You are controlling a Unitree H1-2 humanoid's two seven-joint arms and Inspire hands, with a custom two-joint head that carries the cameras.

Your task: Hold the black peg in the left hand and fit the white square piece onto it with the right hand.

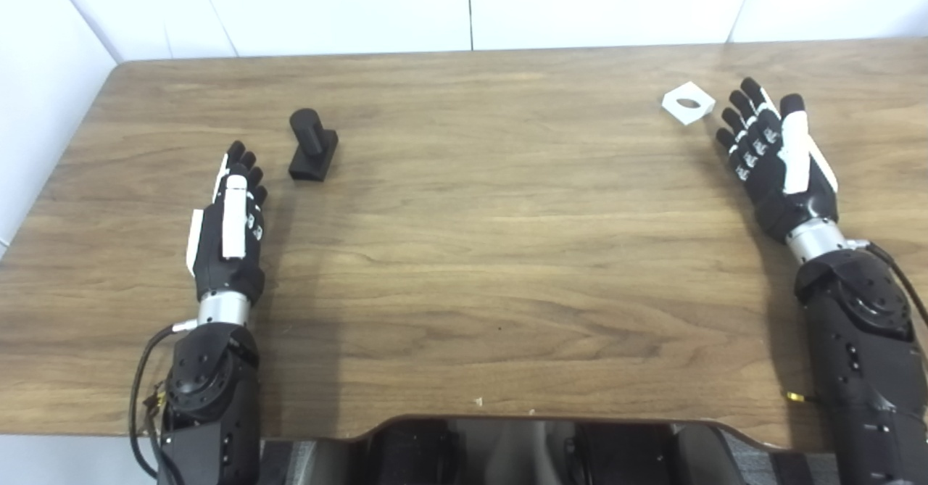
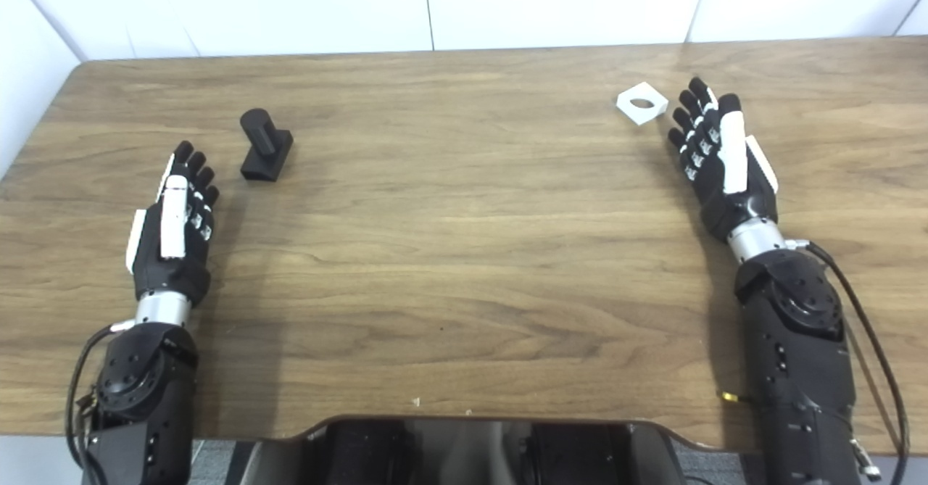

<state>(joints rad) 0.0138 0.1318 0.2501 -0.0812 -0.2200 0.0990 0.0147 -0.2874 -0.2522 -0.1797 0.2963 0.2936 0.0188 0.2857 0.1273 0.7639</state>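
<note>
The black peg [image 1: 313, 145], a short cylinder on a rectangular base, stands on the wooden table [image 1: 478, 238] at the left. My left hand [image 1: 230, 217] hovers open just below and left of it, fingertips a short way from the base. The white square piece [image 1: 687, 102], with an oval hole through it, rests flat at the far right. My right hand [image 1: 776, 155] is open beside it, fingertips pointing up toward it and not touching. Neither hand holds anything.
White wall panels [image 1: 464, 6] rise behind the table's far edge. The table's front edge has a curved cut-out where my torso [image 1: 507, 449] sits. Black cables [image 1: 145, 369] hang by both forearms.
</note>
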